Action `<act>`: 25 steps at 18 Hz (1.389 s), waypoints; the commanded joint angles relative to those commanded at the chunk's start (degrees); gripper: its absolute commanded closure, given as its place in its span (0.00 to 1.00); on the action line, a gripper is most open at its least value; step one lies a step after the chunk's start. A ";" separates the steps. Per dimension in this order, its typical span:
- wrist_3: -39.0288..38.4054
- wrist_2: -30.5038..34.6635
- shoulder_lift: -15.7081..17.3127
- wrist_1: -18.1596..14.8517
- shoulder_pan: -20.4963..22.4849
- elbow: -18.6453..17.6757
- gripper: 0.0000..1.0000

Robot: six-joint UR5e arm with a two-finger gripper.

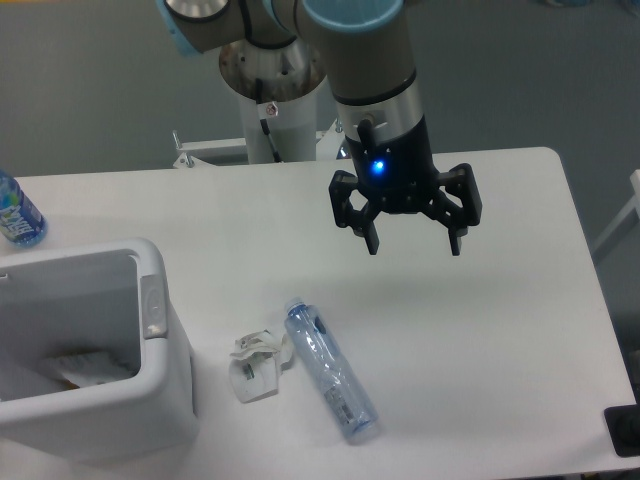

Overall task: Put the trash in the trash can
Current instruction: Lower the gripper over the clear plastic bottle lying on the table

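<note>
I see the white counter (pixel 500 330) filling most of my view, with the arm's base column behind its far edge. The arm (pixel 365 60) reaches in from the top, and its gripper (pixel 414 246) hangs above the middle of the counter with its two fingers spread wide and nothing between them; a blue light glows on its body. At the lower left sits the trash can (pixel 160 345), a white bin with a thick rim and an oval grey tab on the side facing the trash; something pale lies inside it, but I cannot tell what. Just right of the bin, the crushed plastic bottle (pixel 330 370) lies flat on the counter, slanting from upper left to lower right, well below the gripper and apart from it. Its bluish label carries print too small for me to read. The crumpled white wad (pixel 256 365) lies between the bin and the bottle, touching or nearly touching the bottle's upper end; its small label is illegible. At the far left edge stands a blue-labelled water bottle (pixel 16 215), partly cut off, its writing unreadable.
</note>
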 joint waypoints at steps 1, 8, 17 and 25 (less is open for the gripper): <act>0.00 0.17 -0.26 0.00 -0.09 0.00 0.00; -4.39 -0.70 -0.26 0.61 -0.09 -3.15 0.00; -19.57 -5.79 -8.69 3.86 -0.88 -3.43 0.00; -30.85 -12.38 -20.47 8.52 -1.76 -0.71 0.00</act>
